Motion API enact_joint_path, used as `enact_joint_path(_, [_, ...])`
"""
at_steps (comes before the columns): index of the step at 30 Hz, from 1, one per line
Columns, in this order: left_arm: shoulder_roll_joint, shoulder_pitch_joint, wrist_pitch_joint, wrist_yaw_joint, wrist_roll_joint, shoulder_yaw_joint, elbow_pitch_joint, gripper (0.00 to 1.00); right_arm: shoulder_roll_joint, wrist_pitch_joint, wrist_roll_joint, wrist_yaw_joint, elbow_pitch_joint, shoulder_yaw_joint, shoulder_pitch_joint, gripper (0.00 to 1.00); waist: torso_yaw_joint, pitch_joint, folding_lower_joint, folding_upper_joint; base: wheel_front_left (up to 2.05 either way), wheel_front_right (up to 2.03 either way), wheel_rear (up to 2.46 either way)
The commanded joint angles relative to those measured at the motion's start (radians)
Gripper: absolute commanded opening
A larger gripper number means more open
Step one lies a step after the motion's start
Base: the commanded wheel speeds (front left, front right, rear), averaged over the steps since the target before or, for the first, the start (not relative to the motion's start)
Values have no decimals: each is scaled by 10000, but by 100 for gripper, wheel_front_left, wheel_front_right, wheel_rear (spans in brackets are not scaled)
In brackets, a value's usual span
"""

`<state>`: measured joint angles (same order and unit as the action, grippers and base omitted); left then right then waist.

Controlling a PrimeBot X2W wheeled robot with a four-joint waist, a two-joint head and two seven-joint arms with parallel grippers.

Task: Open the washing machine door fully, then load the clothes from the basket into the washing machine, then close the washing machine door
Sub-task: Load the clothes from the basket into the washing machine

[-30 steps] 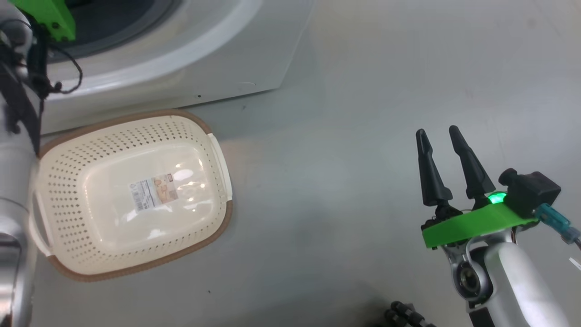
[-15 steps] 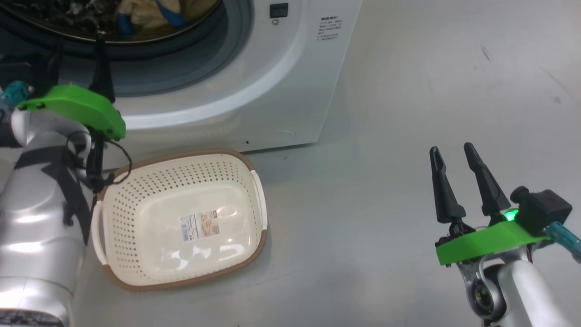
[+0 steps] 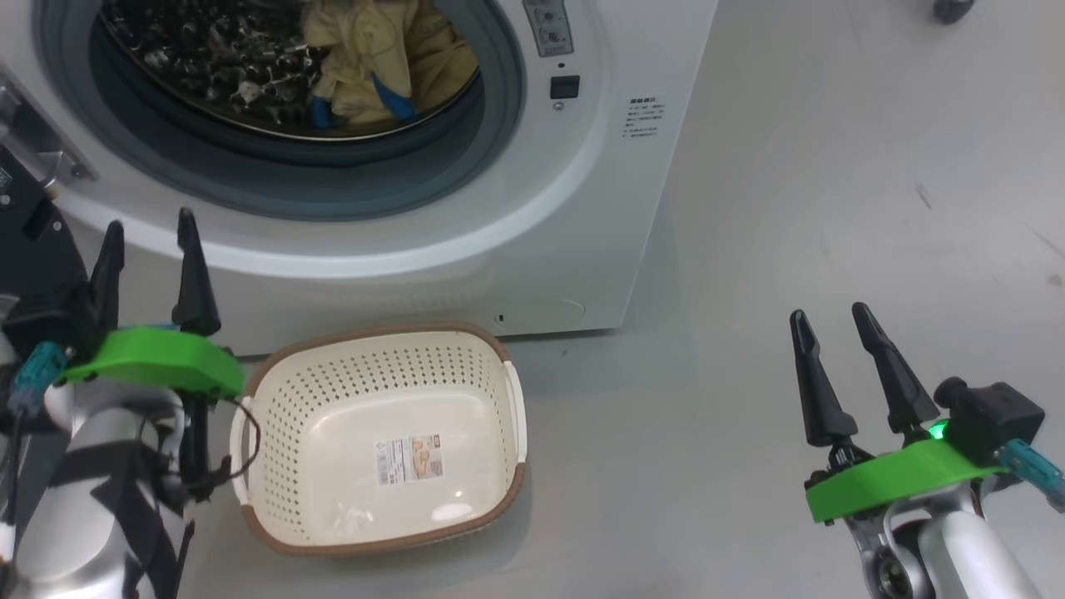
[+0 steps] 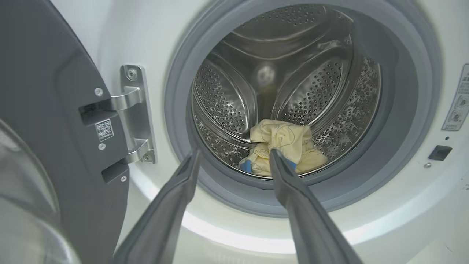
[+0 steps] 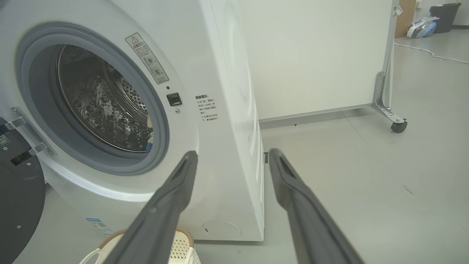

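The washing machine [image 3: 582,208] stands with its door [image 4: 47,110] swung open to the left on its hinge. The clothes [image 3: 374,58], cream-yellow with blue trims, lie low in the steel drum [image 4: 285,73]. On the floor before the machine sits the basket [image 3: 283,416], with just a label sticker on its floor. My left gripper [image 3: 148,226] is open and holds nothing, left of the basket, pointing at the drum opening from outside [image 4: 235,154]. My right gripper [image 3: 829,318] is open too, far to the right over bare floor, past the machine's corner [image 5: 233,154].
Grey floor [image 3: 832,166] spreads to the right of the machine. A white panel on a caster leg [image 5: 397,126] stands behind it. The open door's edge [image 3: 29,241] is close beside my left arm.
The head view has swung up, bringing the drum and clothes into sight. My left gripper has drawn back from the drum opening to beside the basket. The right gripper stays open.
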<state>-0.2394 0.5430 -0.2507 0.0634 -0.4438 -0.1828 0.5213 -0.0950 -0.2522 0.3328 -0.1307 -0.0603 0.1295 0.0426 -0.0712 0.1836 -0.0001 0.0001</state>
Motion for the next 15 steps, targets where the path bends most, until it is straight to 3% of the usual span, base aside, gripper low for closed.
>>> enact_joint_path(1, [-522, -179, -37, 191, -27, 463, -786, 100, -223, 59, -54, 0, 369, 181, -12, 100, 95, -206, 1, -1, 0, 0, 0])
enact_joint_path(15, [-1174, -4029, 216, 1412, 254, 923, -4462, 100, -284, 168, -48, 0, 438, 363, -497, 100, 156, -761, 1, -1, 0, 0, 0])
